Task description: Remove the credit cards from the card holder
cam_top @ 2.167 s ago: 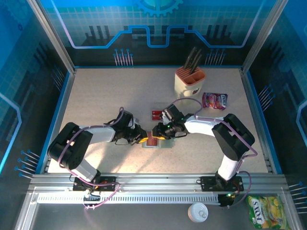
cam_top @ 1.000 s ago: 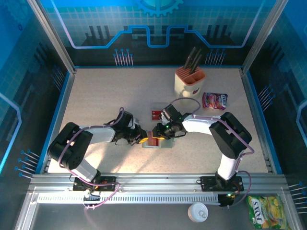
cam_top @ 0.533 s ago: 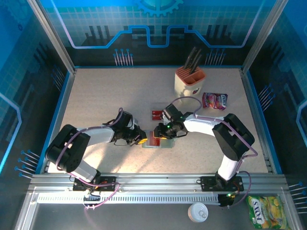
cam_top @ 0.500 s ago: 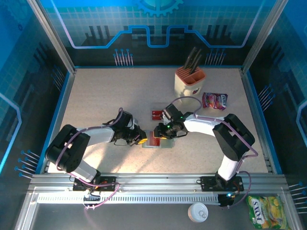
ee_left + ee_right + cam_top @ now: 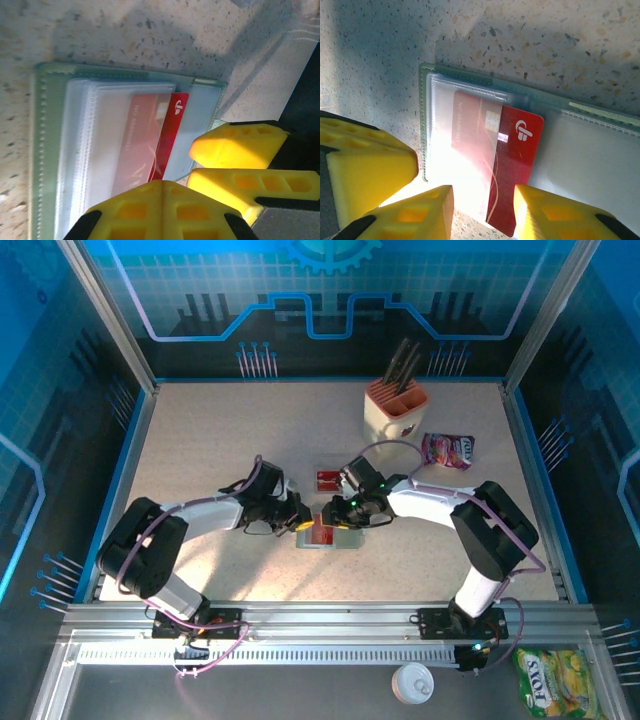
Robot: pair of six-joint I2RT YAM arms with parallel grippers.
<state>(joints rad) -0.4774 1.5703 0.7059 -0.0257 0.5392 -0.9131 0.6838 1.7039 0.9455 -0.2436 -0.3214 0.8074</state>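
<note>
Credit card point(image 5: 520, 150) juts half out of the card holder point(image 5: 590, 155); the slightly parted right gripper point(image 5: 482, 200) should pinch it, with the closed left gripper point(image 5: 162, 195) alongside.

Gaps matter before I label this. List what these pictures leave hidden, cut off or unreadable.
Left wrist: the red card's lower end, behind the left claw.
Both wrist views: whether more cards sit in the card holder's cloudy sleeves.
Top external: print on the loose red card, too small.
Right wrist: the card holder's right part, cut by the frame edge.
</note>
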